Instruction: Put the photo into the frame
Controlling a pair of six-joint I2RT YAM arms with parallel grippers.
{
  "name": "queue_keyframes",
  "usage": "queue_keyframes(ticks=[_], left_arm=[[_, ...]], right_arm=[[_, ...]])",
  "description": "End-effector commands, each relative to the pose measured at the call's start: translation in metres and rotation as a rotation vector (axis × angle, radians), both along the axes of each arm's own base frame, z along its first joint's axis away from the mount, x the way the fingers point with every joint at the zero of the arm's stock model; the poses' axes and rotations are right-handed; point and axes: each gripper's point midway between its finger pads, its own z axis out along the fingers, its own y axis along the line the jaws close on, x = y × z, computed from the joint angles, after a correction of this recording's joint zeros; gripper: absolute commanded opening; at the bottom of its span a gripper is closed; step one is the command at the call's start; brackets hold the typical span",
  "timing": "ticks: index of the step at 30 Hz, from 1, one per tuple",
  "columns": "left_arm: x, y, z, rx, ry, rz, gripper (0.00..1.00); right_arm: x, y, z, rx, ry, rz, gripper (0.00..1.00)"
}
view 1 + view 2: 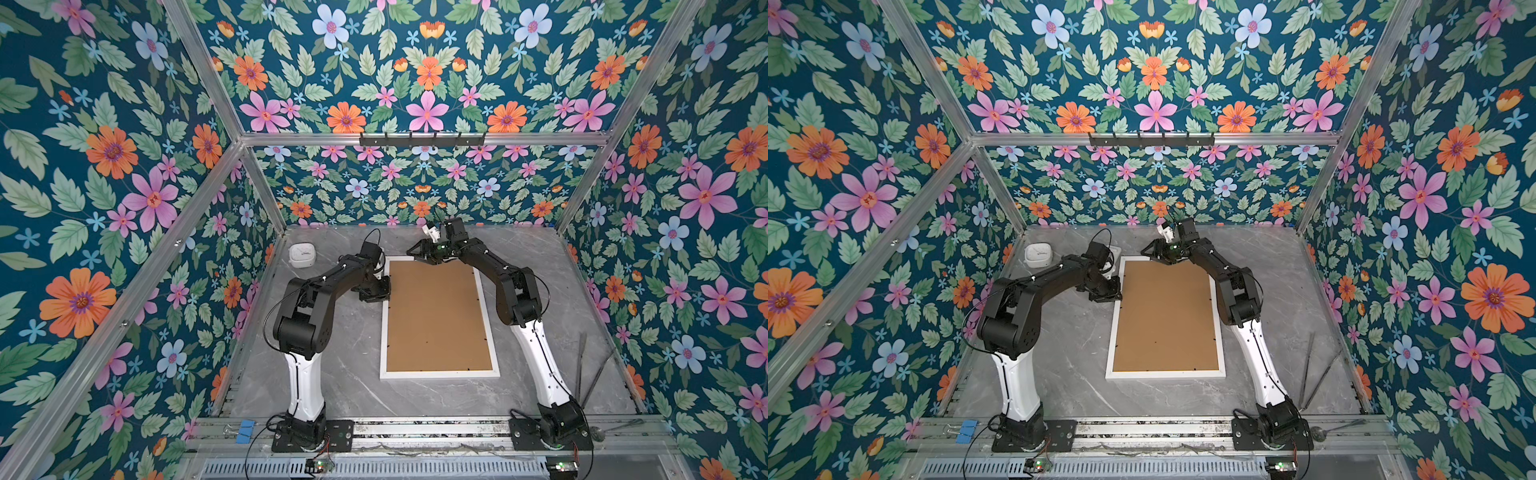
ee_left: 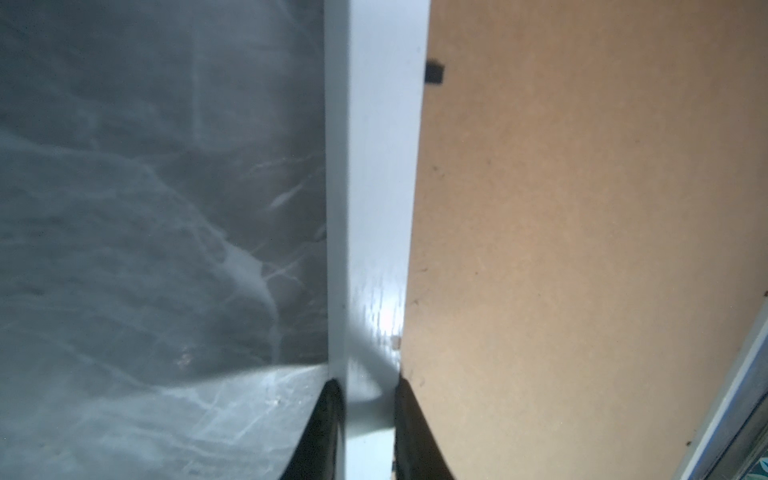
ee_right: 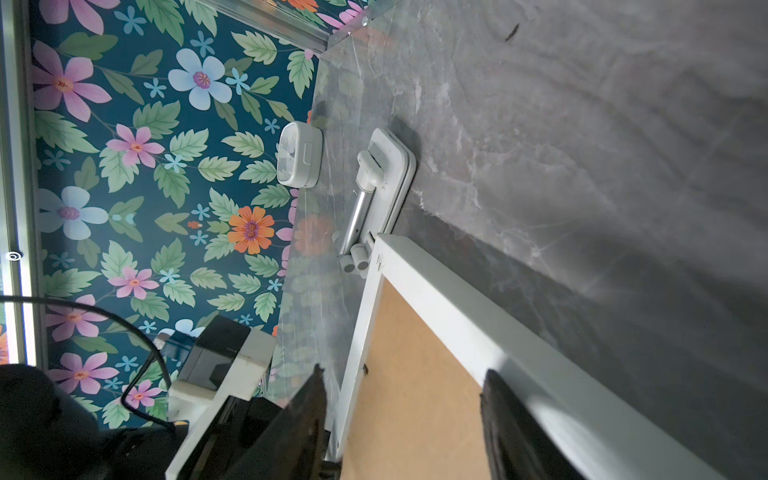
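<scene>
Left gripper (image 2: 365, 380) clamps the side rim of the frame (image 1: 440, 374) while the right gripper (image 3: 403, 370) hangs open above its far corner, frame back-up on the surface (image 1: 332, 374), photo unseen; the board (image 1: 436, 316) likely must lift out flat, frame pinned steady.

**COLOUR AND PATTERN REFERENCE**

1. Frame (image 1: 439, 374): plain white on all four sides.
2. Board (image 1: 436, 316): plain brown, no print. Small black tabs (image 2: 434, 72) sit along its edges.
3. Table (image 1: 353, 382): grey marble pattern with thin white veins.
4. Walls (image 1: 104, 174): dark teal ground with a repeating floral print of pink, orange and pale blue flowers and green leaves.
5. Arms (image 1: 305, 376): black upper links and joints, white lower links, black bases.
6. Struts (image 1: 210, 79): bare silver metal.
7. Hook rail (image 1: 422, 140): black.
8. Box (image 1: 302, 254): white.
9. Clip (image 1: 246, 430): blue.
10. Stand (image 3: 384, 174): white plate with a silver-grey rod.
</scene>
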Motion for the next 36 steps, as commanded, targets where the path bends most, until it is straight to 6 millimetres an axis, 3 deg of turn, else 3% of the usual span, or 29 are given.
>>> queue_keyframes(ticks=[1,16,26,30,36], left_arm=[[-0.018,0.004,-0.022,0.042,0.085,0.01,0.13],[-0.018,0.006,-0.02,0.054,0.084,0.012,0.13],[-0.016,0.007,-0.019,0.057,0.081,0.016,0.13],[-0.016,0.005,-0.018,0.053,0.081,0.015,0.13],[-0.015,0.004,-0.015,0.042,0.078,0.012,0.14]], right_arm=[[-0.035,0.0,-0.032,-0.067,0.174,0.038,0.6],[-0.043,-0.014,-0.055,-0.169,0.214,0.0,0.59],[-0.047,-0.019,-0.054,-0.266,0.183,-0.001,0.58],[-0.047,-0.014,-0.04,-0.23,0.162,0.011,0.58],[-0.047,-0.01,0.014,-0.194,0.069,0.018,0.6]])
